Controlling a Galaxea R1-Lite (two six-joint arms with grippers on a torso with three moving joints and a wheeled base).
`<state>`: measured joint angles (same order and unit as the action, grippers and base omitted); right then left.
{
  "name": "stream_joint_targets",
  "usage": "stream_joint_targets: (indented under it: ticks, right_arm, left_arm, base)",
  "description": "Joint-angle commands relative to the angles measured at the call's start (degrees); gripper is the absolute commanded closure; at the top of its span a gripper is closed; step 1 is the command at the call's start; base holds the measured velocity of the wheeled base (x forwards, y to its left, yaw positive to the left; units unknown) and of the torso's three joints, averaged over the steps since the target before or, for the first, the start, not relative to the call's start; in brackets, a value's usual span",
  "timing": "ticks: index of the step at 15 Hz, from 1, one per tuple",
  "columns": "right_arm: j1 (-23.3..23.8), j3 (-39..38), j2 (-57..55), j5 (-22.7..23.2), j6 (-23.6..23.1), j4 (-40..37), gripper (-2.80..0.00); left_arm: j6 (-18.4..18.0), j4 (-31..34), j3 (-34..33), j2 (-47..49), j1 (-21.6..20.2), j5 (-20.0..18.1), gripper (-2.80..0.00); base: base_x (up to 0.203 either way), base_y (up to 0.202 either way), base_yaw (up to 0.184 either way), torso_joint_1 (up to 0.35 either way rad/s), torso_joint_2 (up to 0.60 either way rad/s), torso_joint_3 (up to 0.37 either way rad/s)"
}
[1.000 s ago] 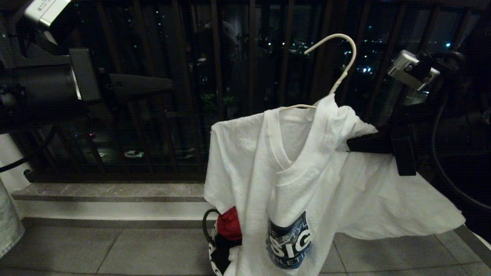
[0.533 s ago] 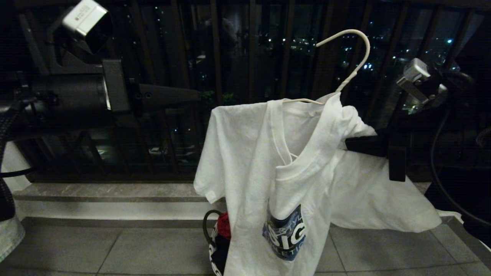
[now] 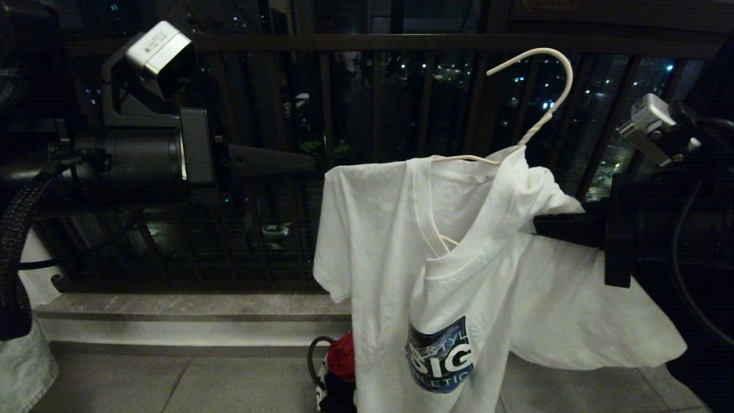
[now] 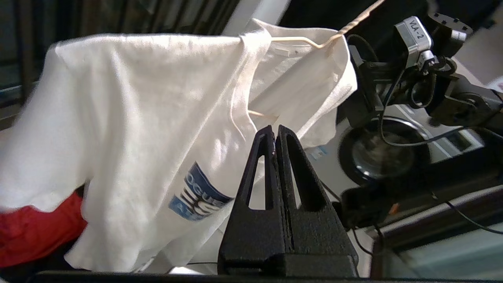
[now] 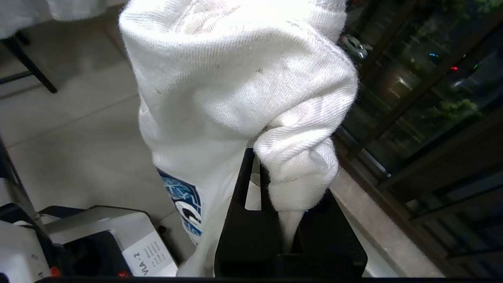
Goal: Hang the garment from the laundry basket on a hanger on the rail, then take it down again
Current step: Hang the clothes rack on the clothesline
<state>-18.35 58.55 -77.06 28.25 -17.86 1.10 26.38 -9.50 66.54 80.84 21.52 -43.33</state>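
Note:
The garment (image 3: 395,252), a white T-shirt with a blue chest print, hangs in the air on the thin off-white hanger (image 3: 559,74), whose hook points up free. My right gripper (image 3: 539,225) is shut on the garment's bunched shoulder (image 5: 243,78), cloth filling the jaws of the right gripper (image 5: 259,161). Just beside the shirt's other sleeve, my left gripper (image 3: 312,163) is shut and holds nothing. From the left wrist, the left gripper (image 4: 275,129) points at the garment (image 4: 137,118) and hanger (image 4: 298,39). Only a dark loop handle of the laundry basket (image 3: 310,355) shows. The rail is out of view.
Dark balcony railing bars (image 3: 373,115) stand behind the shirt, above a stone step (image 3: 172,304). A red cloth (image 3: 344,355) pokes out by the basket handle. A pale denim garment (image 3: 23,367) hangs at the lower left edge.
The whole head view has shifted with the camera. My left gripper has come closer to the shirt's sleeve. The right gripper keeps its hold on the shoulder.

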Motion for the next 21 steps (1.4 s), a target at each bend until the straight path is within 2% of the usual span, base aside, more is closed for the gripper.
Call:
stream_joint_targets:
  ticks: [1,3,4,10,15,19,21]
  right_arm:
    - [0.0,-0.8,2.3,0.3,-0.2,-0.1,0.0]
    - [0.0,-0.9,4.0,0.6,-0.2,-1.9,0.0]
    - [-0.1,-0.7,4.8,0.9,-0.2,-3.3,0.0]
    - [-1.4,-1.1,7.3,3.5,-2.3,-7.7,0.0]
    - [-2.7,-2.7,8.3,3.4,-3.9,-8.0,0.0]
    - [-3.8,-3.2,9.3,3.3,-4.5,-10.4,0.0]
    - [-4.3,-3.2,11.4,3.2,-4.5,-12.0,0.0]
  left_arm:
    - [0.2,3.5,1.8,-0.1,0.3,-0.3,0.0]
    - [0.1,11.3,5.9,1.3,1.2,-0.2,0.0]
    - [0.0,13.1,6.9,1.8,1.8,-0.2,0.0]
    - [0.0,13.8,6.6,0.5,4.8,0.0,0.0]
    - [0.0,13.9,6.3,-0.5,6.6,0.0,0.0]
    - [0.1,14.0,5.2,-1.6,10.4,0.1,0.0]
    - [0.1,13.9,4.0,-1.7,13.6,0.2,0.0]
  base:
    - [0.0,0.0,0.0,0.154,-0.47,-0.312]
    - [0.0,0.0,0.0,0.167,-0.47,-0.315]
    - [0.0,0.0,0.0,0.167,-0.48,-0.312]
    - [0.0,0.0,0.0,0.192,-0.49,-0.303]
    - [0.0,0.0,0.0,0.222,-0.53,-0.304]
    - [0.0,0.0,0.0,0.252,-0.56,-0.315]
    - [0.0,0.0,0.0,0.269,-0.59,-0.329]
